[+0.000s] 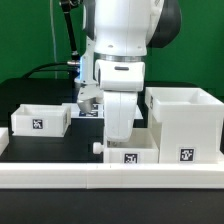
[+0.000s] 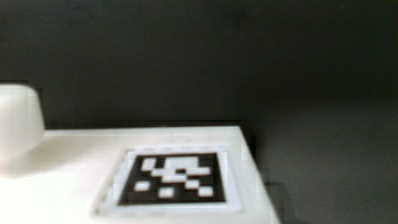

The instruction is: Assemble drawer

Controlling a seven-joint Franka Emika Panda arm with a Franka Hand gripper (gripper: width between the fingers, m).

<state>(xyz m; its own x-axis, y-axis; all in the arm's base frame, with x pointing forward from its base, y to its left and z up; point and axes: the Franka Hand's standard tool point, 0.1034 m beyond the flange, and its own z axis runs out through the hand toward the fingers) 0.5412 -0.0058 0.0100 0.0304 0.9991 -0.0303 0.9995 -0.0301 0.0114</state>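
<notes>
The tall white case (image 1: 185, 125) stands at the exterior view's right, with a tag low on its front. One small open-top tray (image 1: 40, 118) sits at the left. A second tray (image 1: 135, 154) sits in the middle by the case, with a small knob on its left side. My gripper (image 1: 118, 136) reaches straight down into this middle tray, and its fingertips are hidden by the tray wall. In the wrist view the tray's white face (image 2: 98, 150) and its tag (image 2: 175, 178) fill the lower part, very close. No fingers show clearly there.
A long low white rail (image 1: 110, 178) runs along the front of the table. The marker board (image 1: 88, 110) lies behind the arm. A black cable runs at the back left. The table is black.
</notes>
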